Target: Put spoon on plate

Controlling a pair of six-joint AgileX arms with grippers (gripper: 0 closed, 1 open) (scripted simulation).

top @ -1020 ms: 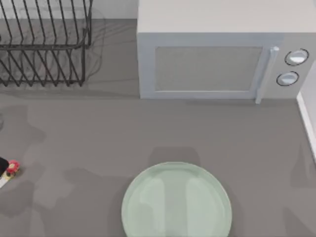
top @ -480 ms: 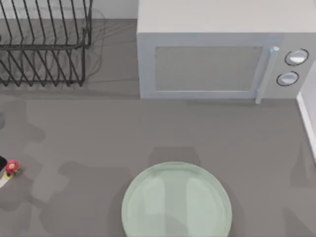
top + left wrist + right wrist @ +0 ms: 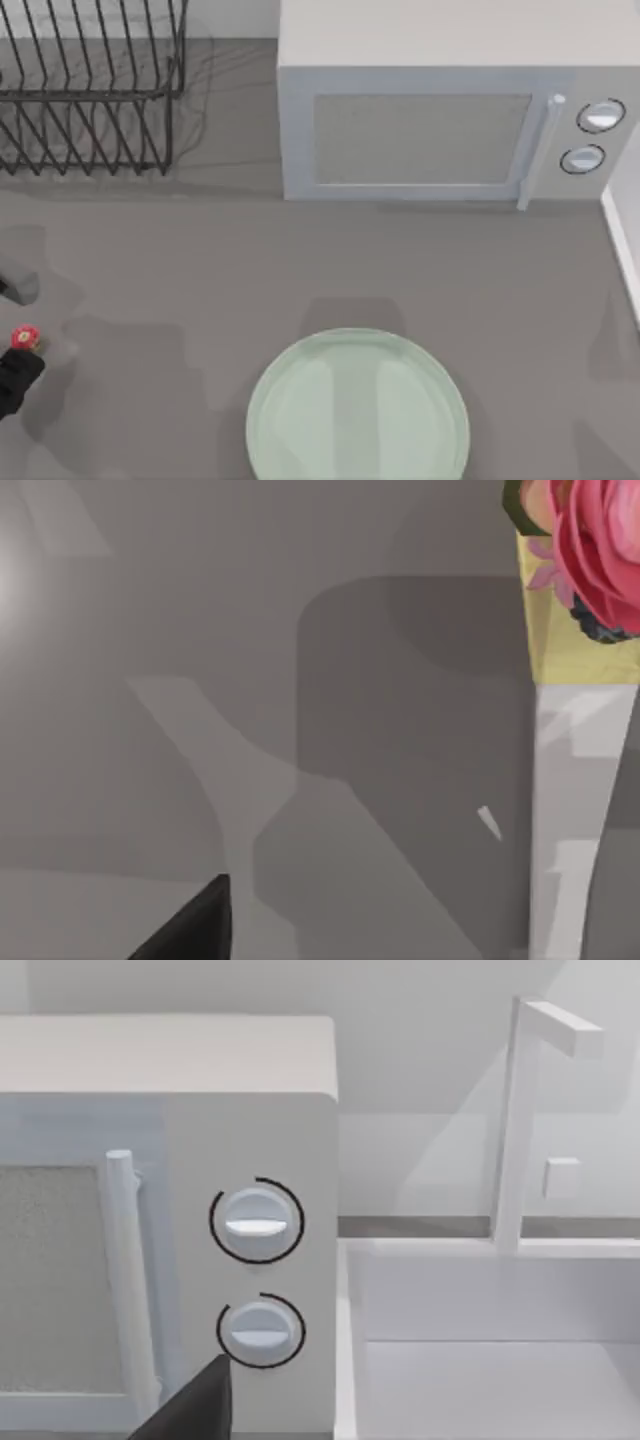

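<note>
The spoon's red-pink ornament lies at the table's far left edge; its white handle is covered by my left arm. My left gripper hangs over it, open, just below the ornament. In the left wrist view the rose ornament and the white handle are very close, with one dark fingertip off to the side. The pale mint-green plate sits at the front middle of the table with nothing on it. The right wrist view holds a dark fingertip of my open right gripper, facing the microwave.
A white microwave stands at the back, its two knobs seen close up in the right wrist view. A black wire dish rack fills the back left. A white sink borders the table's right side.
My left gripper has come in from the left edge and now covers the spoon's handle. The spoon and plate have stayed where they were.
</note>
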